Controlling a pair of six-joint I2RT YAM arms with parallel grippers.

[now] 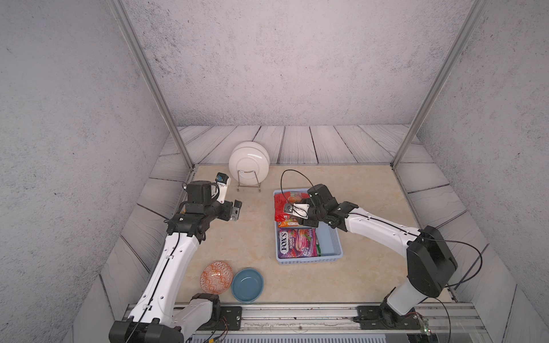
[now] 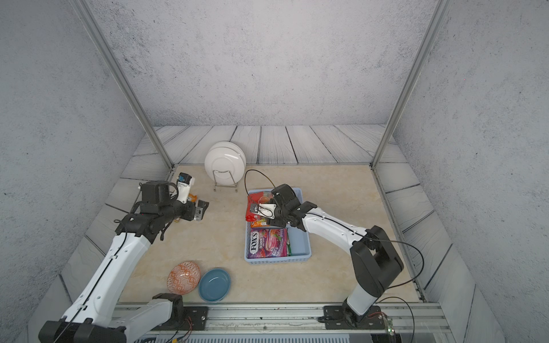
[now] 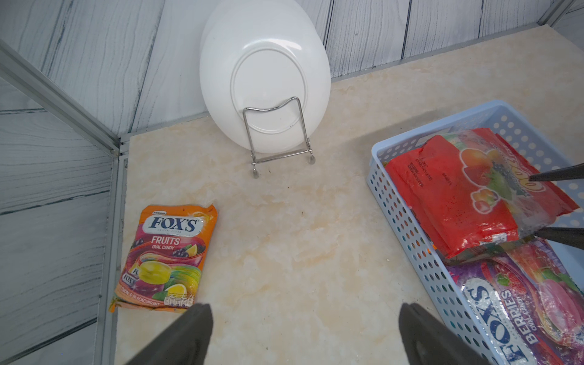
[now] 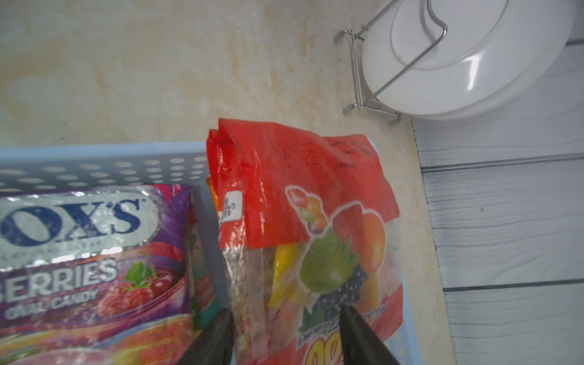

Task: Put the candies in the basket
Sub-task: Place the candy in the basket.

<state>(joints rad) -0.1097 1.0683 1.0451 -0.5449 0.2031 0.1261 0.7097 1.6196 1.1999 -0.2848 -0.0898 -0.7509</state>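
The light blue basket (image 1: 309, 259) stands right of centre in both top views. Inside it, a purple FOX'S bag (image 1: 297, 242) lies at the near end over a green-edged bag (image 1: 318, 246). A red fruit-printed bag (image 4: 303, 189) lies at the far end, one edge hanging over the basket's left rim (image 4: 94, 151). My right gripper (image 4: 287, 335) is open just above the red bag, its fingers either side of the bag's printed end. An orange FOX'S bag (image 3: 167, 259) lies flat on the table by the left wall. My left gripper (image 3: 303, 331) hangs wide open and empty over bare table beside it.
White plates (image 1: 249, 163) stand in a wire rack at the back, left of the basket. An orange patterned bowl (image 1: 216, 276) and a dark blue bowl (image 1: 247, 284) sit side by side near the front edge. Walls close in the left, back and right.
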